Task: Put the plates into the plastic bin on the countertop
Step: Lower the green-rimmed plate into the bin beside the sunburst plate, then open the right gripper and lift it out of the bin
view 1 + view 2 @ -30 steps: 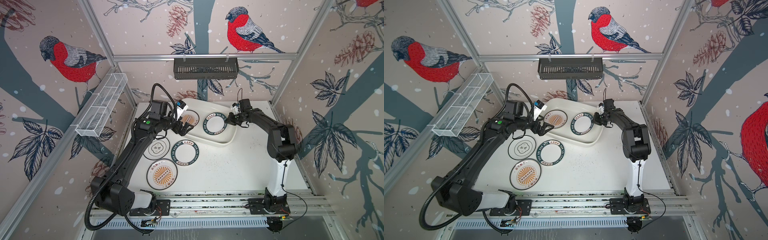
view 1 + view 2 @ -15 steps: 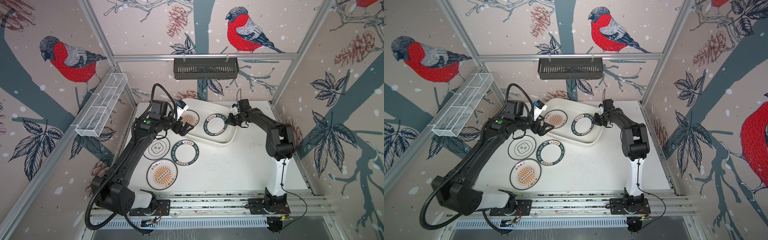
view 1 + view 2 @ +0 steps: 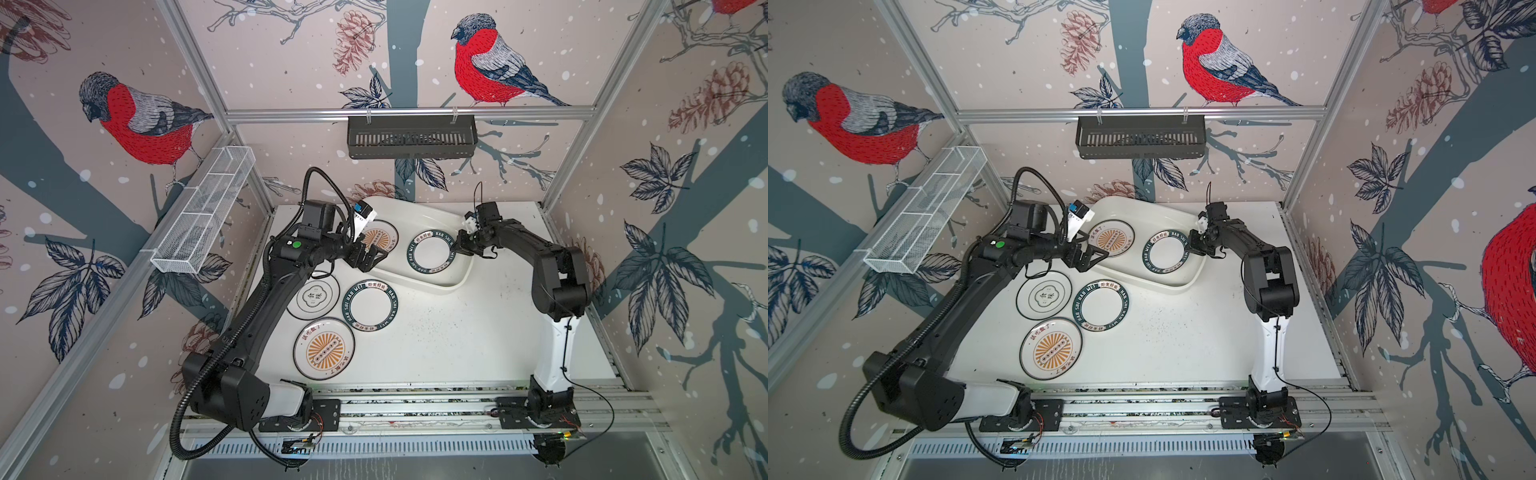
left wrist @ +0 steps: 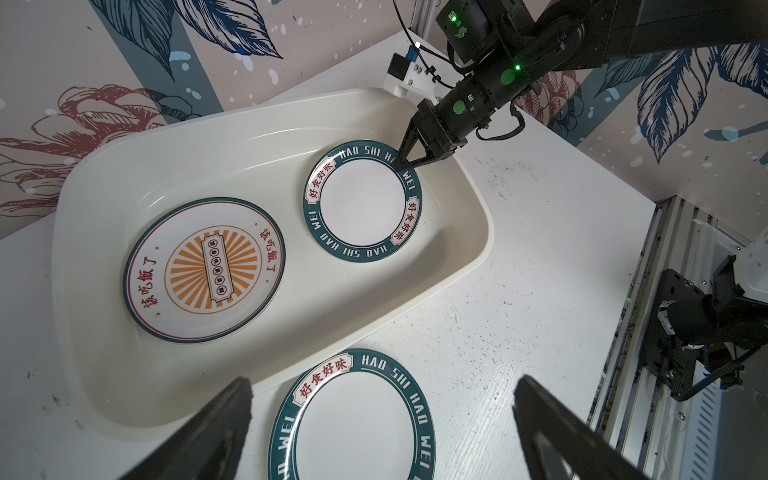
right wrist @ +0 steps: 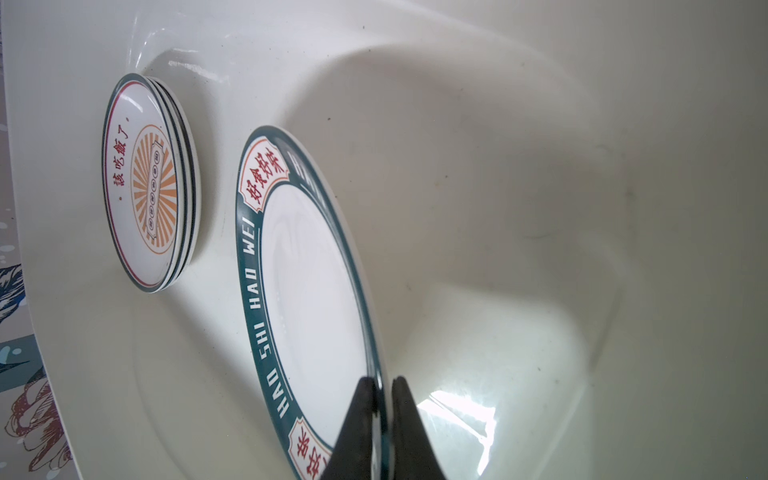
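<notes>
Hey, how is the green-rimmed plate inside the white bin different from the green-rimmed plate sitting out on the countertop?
The green-rimmed plate in the bin lies inside the plastic bin; the green-rimmed plate on the countertop lies outside it. The first one's rim is pinched by the shut right claw; the second is untouched, with the open left claw nearby. Both are round and white-centred, with the same dark-green lettered rim.

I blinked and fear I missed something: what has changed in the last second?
Almost nothing. The right gripper still pinches the green-rimmed plate by its rim inside the plastic bin, perhaps settling it slightly lower. The open left gripper and the other plates stayed put.
</notes>
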You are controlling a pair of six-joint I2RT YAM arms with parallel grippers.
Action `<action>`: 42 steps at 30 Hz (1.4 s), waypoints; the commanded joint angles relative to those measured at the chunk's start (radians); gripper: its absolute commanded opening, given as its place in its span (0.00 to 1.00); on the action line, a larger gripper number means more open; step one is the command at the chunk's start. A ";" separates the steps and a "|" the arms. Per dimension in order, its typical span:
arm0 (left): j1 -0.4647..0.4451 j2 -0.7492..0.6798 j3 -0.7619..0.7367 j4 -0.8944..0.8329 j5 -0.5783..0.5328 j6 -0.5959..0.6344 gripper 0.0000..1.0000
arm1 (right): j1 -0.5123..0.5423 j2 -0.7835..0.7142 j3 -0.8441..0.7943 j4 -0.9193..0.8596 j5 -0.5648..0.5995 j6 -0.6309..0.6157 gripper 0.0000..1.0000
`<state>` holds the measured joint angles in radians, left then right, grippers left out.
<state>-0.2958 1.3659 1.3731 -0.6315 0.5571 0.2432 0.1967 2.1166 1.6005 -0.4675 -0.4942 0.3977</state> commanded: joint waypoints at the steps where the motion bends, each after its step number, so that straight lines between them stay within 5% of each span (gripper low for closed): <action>1: 0.000 -0.002 0.000 0.026 0.020 0.002 0.97 | -0.002 -0.003 -0.006 -0.004 0.020 0.001 0.12; 42: -0.001 -0.001 -0.005 0.029 0.027 0.001 0.97 | -0.011 0.025 0.028 -0.041 0.039 -0.002 0.18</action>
<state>-0.2958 1.3659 1.3685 -0.6277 0.5671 0.2409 0.1867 2.1334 1.6215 -0.4690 -0.4904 0.3985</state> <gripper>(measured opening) 0.973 0.176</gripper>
